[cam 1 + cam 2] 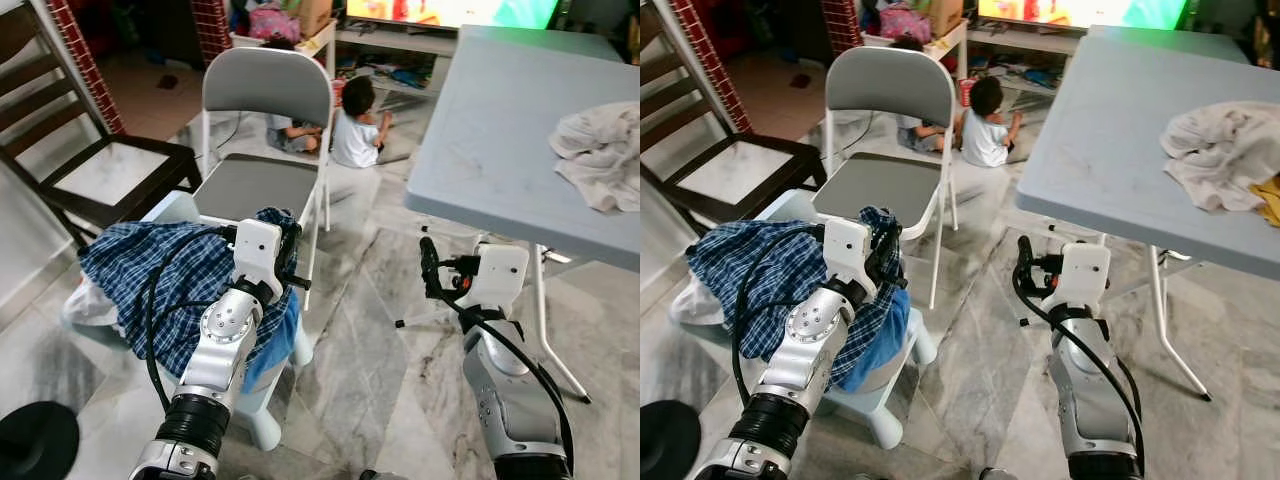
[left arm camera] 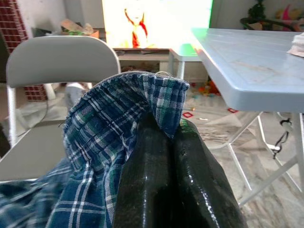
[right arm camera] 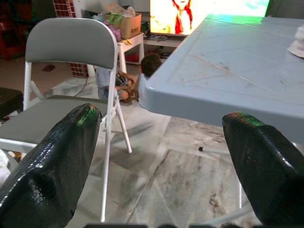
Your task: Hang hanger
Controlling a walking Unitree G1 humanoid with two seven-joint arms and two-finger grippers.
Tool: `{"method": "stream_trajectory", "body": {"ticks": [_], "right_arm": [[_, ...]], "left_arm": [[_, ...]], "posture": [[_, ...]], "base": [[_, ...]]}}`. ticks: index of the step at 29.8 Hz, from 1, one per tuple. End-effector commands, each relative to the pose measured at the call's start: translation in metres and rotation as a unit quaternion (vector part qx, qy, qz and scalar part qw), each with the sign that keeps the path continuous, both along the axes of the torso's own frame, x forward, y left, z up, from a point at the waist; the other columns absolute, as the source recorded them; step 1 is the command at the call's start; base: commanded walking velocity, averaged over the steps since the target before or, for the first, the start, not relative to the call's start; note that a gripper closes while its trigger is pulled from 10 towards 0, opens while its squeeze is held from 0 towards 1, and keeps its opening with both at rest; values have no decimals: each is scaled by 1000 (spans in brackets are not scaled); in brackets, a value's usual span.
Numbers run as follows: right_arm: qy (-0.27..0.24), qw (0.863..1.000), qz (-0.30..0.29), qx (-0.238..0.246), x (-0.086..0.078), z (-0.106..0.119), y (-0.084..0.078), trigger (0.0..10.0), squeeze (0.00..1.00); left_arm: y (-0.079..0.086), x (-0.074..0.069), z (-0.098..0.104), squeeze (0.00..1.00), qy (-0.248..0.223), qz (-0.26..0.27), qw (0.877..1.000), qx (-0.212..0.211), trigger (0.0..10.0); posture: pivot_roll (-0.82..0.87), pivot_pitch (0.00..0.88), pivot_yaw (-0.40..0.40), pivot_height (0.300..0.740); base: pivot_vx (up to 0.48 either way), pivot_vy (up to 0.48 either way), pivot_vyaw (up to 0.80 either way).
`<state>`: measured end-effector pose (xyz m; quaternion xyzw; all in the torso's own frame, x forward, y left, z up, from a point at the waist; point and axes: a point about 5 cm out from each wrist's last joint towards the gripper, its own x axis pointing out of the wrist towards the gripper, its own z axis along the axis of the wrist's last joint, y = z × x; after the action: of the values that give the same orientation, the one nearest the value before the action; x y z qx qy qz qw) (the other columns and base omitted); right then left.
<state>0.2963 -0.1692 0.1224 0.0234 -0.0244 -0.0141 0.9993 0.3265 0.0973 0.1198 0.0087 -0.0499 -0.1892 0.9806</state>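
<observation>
Shirt: a blue plaid shirt (image 1: 160, 275) lies heaped on a pale plastic stool (image 1: 275, 400), spilling over its near edge; one fold is lifted at the left gripper.
Hanger: I cannot make one out; the shirt is the only garment in hand.
Left gripper: left gripper (image 2: 171, 142) is at the top of the heap, its two black fingers (image 2: 142, 180) pressed together with a fold of the plaid cloth pinched between them and draped over their tips.
Left arm: silver, reaching forward from the lower left over the shirt, a black cable looping beside it.
Right gripper: right gripper (image 3: 161, 156) hangs in the air below the near edge of the table (image 1: 490, 130), fingers spread wide with nothing between them, apart from everything.
Blue cloth: a plain blue piece (image 1: 880, 335) hangs under the plaid at the stool's front.
Chair: a grey folding chair (image 1: 265, 95) stands just behind the stool, seat bare.
Table: grey-blue, on the right; a crumpled white cloth (image 1: 600, 150) lies near its right edge.
Wooden chair: a dark chair (image 1: 90, 170) stands at the far left.
Person: a small person (image 1: 355, 125) in a white top sits on the floor beyond the folding chair, facing a lit screen (image 2: 156, 21).
Floor: grey marbled tiles (image 1: 370, 340); a round black object (image 1: 35, 440) at the lower left.
</observation>
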Motion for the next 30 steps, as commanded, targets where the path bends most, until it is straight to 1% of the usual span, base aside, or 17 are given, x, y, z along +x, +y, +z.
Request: {"method": "stream_trajectory", "body": {"ticks": [1,3,5,11,15,17,23,30], "right_arm": [[4,1000,-10,6,-1,0,-4,10000,0],[7,1000,-10,4,-3,-2,-6,10000,0],[13,1000,-12,4,-3,-5,-6,10000,0],[14,1000,-12,9,-5,-6,-2,10000,0],[18,1000,-8,12,-5,-9,3,10000,0],[19,1000,-7,13,-4,-9,4,10000,0],[19,1000,-2,9,-4,-8,4,10000,0],[20,1000,-4,6,-5,-8,2,10000,0]], "left_arm": [[0,-1,-1,0,3,-7,1000,4,10000],[-2,-2,0,0,1,-10,1000,3,10000],[-3,-2,1,0,2,-9,1000,-1,10000],[-3,-3,3,0,1,-6,1000,-4,10000],[4,-5,3,0,-1,0,1000,5,10000],[4,-6,2,0,0,1,1000,4,10000],[3,-10,0,0,5,4,1000,1,10000],[0,-10,-1,0,9,-1,1000,-2,10000]], "posture": [[-97,142,29,740],[-97,146,30,740],[-96,154,33,740],[-85,167,47,740],[-63,181,40,740],[-63,181,40,740],[-62,193,24,740],[-77,187,20,740]], "base": [[0,0,0],[0,-247,0],[0,-356,-494],[0,-393,-769],[0,-396,-683],[0,-386,-456],[0,-374,0],[0,-353,0]]}}
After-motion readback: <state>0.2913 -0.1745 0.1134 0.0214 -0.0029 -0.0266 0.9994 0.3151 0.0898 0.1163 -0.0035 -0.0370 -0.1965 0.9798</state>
